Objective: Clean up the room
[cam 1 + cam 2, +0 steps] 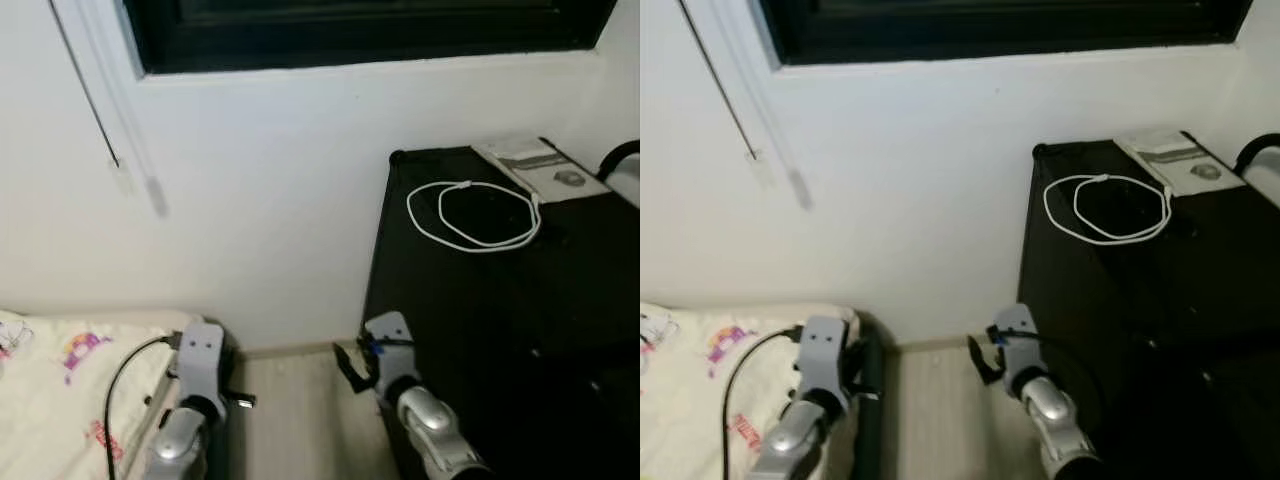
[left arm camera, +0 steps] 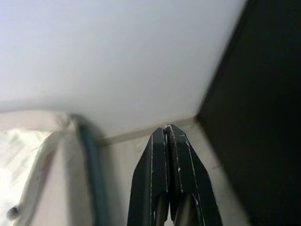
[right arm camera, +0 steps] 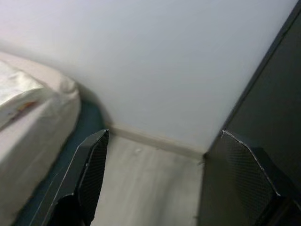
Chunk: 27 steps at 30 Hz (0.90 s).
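A coiled white cable [image 1: 474,215] lies on top of a black cabinet [image 1: 560,290] at the right. A white booklet [image 1: 540,166] rests at the cabinet's back edge. Both arms are held low in front of me, far below the cabinet top. My left gripper [image 2: 166,128] is shut with nothing between its fingers; it points at the floor strip between bed and cabinet. My right gripper [image 3: 164,133] is open and empty, close to the cabinet's side and aimed at the base of the wall.
A bed [image 1: 60,390] with a patterned sheet sits at the lower left. A narrow strip of pale floor [image 1: 300,420] runs between bed and cabinet up to the white wall [image 1: 260,200]. A dark window [image 1: 370,30] and blind wand [image 1: 90,90] are above.
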### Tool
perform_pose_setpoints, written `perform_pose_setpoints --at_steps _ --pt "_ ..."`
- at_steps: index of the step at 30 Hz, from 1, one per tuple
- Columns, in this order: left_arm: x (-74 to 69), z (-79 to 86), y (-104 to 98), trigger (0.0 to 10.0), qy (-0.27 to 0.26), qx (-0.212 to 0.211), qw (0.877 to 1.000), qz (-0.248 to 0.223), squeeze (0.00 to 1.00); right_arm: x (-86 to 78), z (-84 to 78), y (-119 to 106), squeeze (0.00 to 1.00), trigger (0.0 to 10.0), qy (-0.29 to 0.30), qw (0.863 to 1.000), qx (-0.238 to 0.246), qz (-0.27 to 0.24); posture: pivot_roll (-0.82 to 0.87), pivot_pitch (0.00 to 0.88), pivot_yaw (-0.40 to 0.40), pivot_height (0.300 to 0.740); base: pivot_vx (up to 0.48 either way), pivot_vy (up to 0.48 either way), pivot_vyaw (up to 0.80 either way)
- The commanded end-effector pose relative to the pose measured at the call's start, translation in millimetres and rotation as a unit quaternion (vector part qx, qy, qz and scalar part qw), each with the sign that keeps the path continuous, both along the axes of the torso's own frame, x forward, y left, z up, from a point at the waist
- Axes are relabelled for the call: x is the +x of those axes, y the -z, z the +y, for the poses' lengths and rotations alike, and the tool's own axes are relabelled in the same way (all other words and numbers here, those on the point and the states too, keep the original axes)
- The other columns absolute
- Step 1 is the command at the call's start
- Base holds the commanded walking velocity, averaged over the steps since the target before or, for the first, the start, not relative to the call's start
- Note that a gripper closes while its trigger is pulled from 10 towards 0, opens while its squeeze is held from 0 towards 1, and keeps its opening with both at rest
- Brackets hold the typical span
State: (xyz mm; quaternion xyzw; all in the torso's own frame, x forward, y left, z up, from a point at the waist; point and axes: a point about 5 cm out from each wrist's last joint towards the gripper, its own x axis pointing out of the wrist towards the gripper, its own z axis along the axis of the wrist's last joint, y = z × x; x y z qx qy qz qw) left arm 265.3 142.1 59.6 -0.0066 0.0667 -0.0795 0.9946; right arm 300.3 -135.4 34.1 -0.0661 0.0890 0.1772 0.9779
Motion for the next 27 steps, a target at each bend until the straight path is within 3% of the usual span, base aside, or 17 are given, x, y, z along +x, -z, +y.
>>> perform_pose_setpoints --at_steps 1,13,17,27 --pt "-3.8 8.3 4.2 10.0 -0.011 0.005 1.0 0.009 0.0 -1.1 6.3 1.4 0.0 10.0 -0.007 1.0 0.003 0.003 -0.02 0.093 -0.013 0.74 0.289 0.0 0.0" --pt "-4.4 7.2 5.9 10.0 -0.01 0.003 1.0 0.013 0.0 -1.0 5.7 1.2 0.0 10.0 -0.007 1.0 0.002 0.003 -0.02 0.098 -0.014 0.74 0.286 0.0 0.0" --pt "-7.5 3.7 13.4 10.0 -0.004 0.015 0.999 0.034 0.0 -1.4 5.4 1.9 0.0 10.0 -0.007 1.0 0.002 0.005 -0.02 0.098 -0.014 0.74 0.0 0.0 0.0" --pt "-10.0 6.3 12.8 10.0 -0.014 0.017 0.999 0.03 0.0 -1.2 6.0 2.2 0.0 10.0 -0.007 1.0 0.002 0.008 -0.02 0.108 -0.014 0.74 0.0 0.0 0.0"
